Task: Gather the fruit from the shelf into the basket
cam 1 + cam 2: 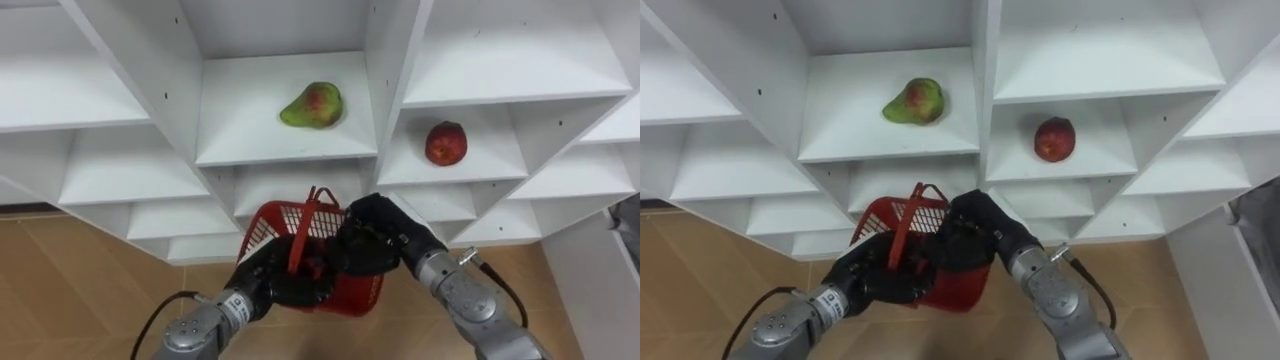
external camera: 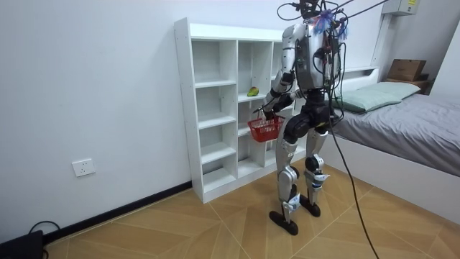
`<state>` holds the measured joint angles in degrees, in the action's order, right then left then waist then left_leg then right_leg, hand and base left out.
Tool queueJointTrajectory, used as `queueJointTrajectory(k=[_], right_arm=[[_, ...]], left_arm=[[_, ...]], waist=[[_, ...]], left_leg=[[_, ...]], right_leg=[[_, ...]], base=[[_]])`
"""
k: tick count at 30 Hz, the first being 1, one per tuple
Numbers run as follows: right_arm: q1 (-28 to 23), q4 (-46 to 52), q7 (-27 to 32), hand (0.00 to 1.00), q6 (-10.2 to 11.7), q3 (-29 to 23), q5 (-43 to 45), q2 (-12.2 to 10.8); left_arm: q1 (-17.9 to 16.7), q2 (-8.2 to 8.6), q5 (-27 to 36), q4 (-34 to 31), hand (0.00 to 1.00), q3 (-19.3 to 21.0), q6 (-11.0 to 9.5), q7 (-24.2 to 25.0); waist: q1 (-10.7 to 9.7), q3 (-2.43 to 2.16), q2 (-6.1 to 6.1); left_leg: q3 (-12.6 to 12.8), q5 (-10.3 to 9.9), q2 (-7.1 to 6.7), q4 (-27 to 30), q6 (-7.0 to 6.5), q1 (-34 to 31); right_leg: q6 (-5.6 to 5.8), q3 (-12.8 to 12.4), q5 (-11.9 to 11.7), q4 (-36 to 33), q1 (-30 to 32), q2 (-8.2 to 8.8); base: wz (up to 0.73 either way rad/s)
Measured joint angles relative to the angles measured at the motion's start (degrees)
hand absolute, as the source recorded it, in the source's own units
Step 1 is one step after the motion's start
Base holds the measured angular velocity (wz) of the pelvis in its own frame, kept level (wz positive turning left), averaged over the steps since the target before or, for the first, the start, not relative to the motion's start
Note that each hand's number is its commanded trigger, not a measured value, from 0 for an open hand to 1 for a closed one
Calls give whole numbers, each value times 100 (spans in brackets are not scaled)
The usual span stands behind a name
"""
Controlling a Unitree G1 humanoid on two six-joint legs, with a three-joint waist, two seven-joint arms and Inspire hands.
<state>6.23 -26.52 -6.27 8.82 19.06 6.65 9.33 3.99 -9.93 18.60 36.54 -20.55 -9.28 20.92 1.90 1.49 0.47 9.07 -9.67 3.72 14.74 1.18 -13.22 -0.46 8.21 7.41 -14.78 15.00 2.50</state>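
Left hand (image 1: 275,280) fingers clasp basket (image 1: 268,225) handle — right hand (image 1: 372,240), fingers unreadable — below shelf (image 1: 240,140) edge.

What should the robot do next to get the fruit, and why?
Probably lift the right hand away from the red basket and reach up to the red fruit. That fruit lies on the shelf on the right hand's side, not yet collected. The left hand holds the basket by its handle, so it is busy. The green fruit can come afterwards.
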Motion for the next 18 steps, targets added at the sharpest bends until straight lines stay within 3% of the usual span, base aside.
queueJointTrajectory(k=[10,18], right_arm=[[147,-222,66,100,65,17,-223,10],[147,-246,51,100,243,-23,-251,28]], left_arm=[[0,-12,194,-189,100,-115,-2,136],[-1,16,336,-234,100,-93,-2,287]], waist=[[-3,-1,1],[-21,-8,17]], left_leg=[[10,0,2,4,0,10],[10,1,5,3,0,33]], right_leg=[[-1,-6,-1,-2,-4,0],[-4,-8,-3,-8,-22,-3]], base=[[0],[0]])
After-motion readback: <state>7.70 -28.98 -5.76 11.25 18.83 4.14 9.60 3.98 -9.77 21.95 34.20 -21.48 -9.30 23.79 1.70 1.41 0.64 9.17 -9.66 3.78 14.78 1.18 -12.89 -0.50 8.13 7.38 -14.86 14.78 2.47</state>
